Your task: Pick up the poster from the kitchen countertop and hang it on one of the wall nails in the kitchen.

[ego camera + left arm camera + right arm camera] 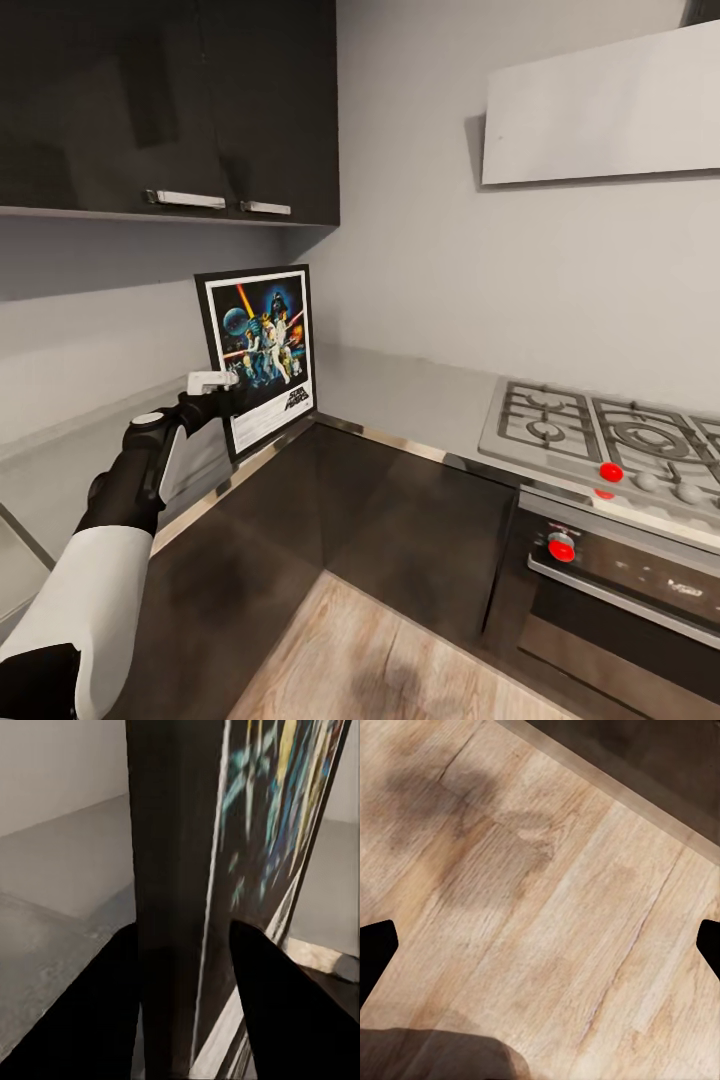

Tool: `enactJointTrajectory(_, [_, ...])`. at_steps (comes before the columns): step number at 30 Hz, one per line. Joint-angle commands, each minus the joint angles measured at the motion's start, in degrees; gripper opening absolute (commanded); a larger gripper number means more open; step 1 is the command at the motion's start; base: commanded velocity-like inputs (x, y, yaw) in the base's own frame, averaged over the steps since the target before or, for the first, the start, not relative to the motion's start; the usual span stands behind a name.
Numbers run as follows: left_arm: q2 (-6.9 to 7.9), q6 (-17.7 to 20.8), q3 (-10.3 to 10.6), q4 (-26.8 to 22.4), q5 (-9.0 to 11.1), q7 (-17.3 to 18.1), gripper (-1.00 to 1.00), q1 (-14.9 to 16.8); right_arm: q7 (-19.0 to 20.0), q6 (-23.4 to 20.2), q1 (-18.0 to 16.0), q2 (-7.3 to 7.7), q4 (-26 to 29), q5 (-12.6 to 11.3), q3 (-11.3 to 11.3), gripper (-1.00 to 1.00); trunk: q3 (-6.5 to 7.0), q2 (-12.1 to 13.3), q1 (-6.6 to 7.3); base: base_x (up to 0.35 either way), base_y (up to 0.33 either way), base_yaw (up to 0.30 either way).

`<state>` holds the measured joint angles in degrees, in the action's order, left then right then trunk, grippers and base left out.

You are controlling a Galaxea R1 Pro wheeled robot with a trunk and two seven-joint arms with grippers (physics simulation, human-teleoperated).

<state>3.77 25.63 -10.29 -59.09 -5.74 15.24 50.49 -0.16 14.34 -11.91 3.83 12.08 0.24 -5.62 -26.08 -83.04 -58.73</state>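
Observation:
The poster point(262, 345) stands upright above the corner of the grey kitchen countertop point(400, 395), its Star Wars art facing the room. My left gripper point(222, 392) is shut on its lower left edge. In the left wrist view the black frame edge of the poster point(195, 870) runs between the two dark fingers point(97, 1012), which press on either side. My right gripper point(540, 945) is open over bare wooden floor, with only its fingertips point(375, 945) showing at the sides. The wall nails are out of view.
A gas hob point(610, 440) with red knobs sits in the countertop to the right, above an oven point(620, 590). Dark upper cabinets point(170, 110) hang over the left counter, and a pale range hood point(600, 100) hangs at upper right. Wooden floor point(370, 660) lies below.

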Motion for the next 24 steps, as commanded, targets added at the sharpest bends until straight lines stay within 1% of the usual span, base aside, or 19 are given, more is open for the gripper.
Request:
enactJointTrajectory(1, [-0.04,0.2,-0.1,-0.1,-0.6,0.5,-1.0,0.0,0.0,0.2,0.0,0.03,0.0,0.0,-0.3,1.0,-0.06,0.0,0.0,0.0,0.0,0.0])
enactJointTrajectory(23, [-0.08,0.2,-0.1,-0.7,-0.4,0.6,-1.0,0.0,0.0,0.2,0.0,0.03,0.0,0.0,-0.4,1.0,-0.06,0.0,0.0,0.0,0.0,0.0])
enactJointTrajectory(24, [-0.08,0.4,0.1,-4.2,-0.3,0.7,-1.0,0.0,0.0,0.2,0.0,0.03,0.0,0.0,-0.5,1.0,-0.06,0.0,0.0,0.0,0.0,0.0])
